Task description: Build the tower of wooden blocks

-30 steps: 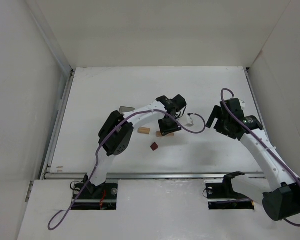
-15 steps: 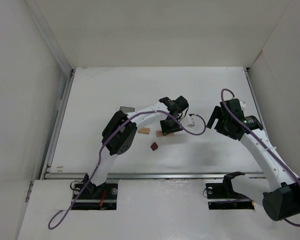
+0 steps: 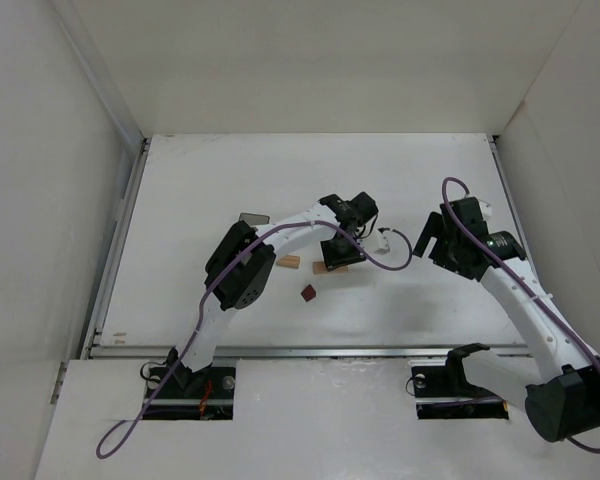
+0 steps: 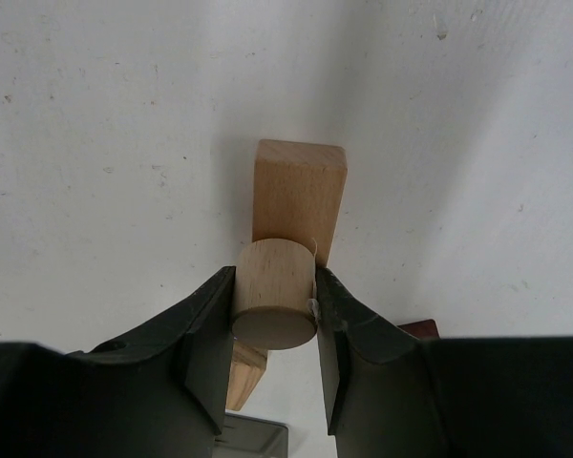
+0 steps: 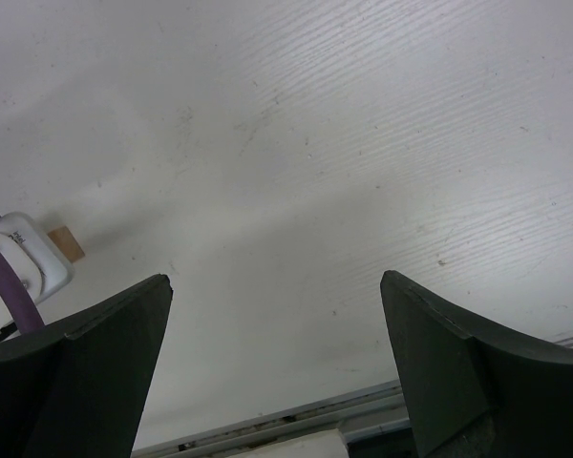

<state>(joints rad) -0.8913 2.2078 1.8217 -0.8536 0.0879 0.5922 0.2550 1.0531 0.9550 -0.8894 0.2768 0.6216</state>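
My left gripper (image 4: pixel 274 284) is shut on a pale wooden cylinder (image 4: pixel 273 320) and holds it upright, right over one end of the pale tan flat plank (image 4: pixel 299 186) lying on the table. Whether the cylinder touches the plank I cannot tell. A small tan piece (image 4: pixel 243 374) lies near the left finger, and the dark red-brown cube (image 4: pixel 416 329) peeks out behind the right finger. In the top view the left gripper (image 3: pixel 335 250) covers most of the plank (image 3: pixel 342 268), with the tan piece (image 3: pixel 288 262) and cube (image 3: pixel 308 292) to its left. My right gripper (image 5: pixel 275 279) is open and empty above bare table, to the right (image 3: pixel 427 236).
A dark grey bin (image 3: pixel 252 218) sits behind the left arm's elbow, and its corner shows in the left wrist view (image 4: pixel 253 441). A purple cable with a white connector (image 3: pixel 381 240) hangs between the two grippers. The metal rail of the table's near edge (image 5: pixel 296 420) lies well nearer than the right gripper.
The left gripper with the cylinder has shifted slightly right and away over the plank, then held still. The right arm has not moved.
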